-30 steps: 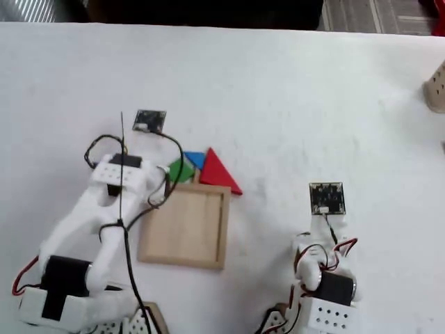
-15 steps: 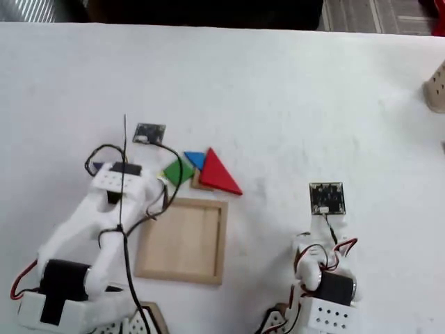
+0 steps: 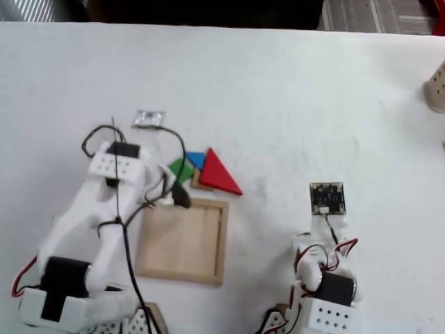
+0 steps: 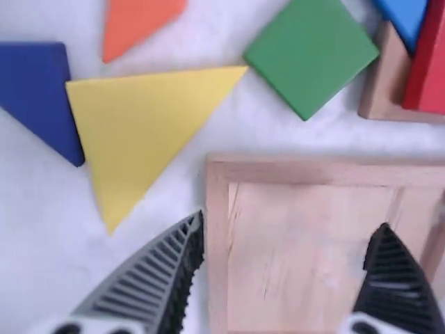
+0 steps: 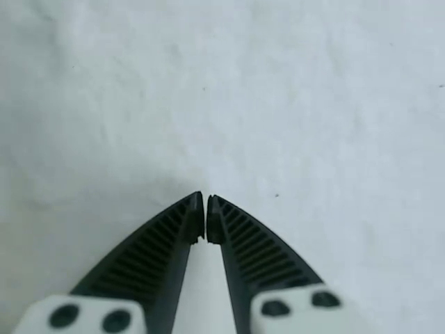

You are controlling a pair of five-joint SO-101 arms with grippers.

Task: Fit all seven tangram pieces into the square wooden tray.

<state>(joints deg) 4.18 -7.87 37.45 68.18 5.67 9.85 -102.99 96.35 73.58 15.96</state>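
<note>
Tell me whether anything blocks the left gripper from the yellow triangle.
Nothing visible does. The open left gripper straddles the tray rim, and only bare white table lies between it and the yellow triangle.

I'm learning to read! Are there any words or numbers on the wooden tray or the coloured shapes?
None can be read.
The square wooden tray, yellow triangle, green square and red triangle are plain.
The small black circuit board has tiny marks, too small to read.
</note>
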